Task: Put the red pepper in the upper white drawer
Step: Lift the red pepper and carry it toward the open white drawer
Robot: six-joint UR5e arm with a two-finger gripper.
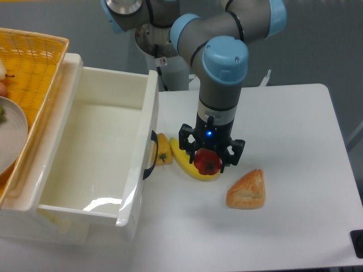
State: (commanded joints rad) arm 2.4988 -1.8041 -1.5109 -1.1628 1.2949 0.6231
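Note:
The red pepper is small and glossy and sits between the fingers of my gripper, just over the right end of a banana. The gripper points down at a slight tilt and its black fingers close on both sides of the pepper. The pepper is lifted off the table. The upper white drawer stands pulled open at the left, deep and empty inside, with its black curved handle facing the gripper.
A yellow banana lies under the gripper. A small yellow-orange pepper lies by the drawer handle. A triangular bread piece lies to the right. A woven yellow basket with a plate sits on top at the far left.

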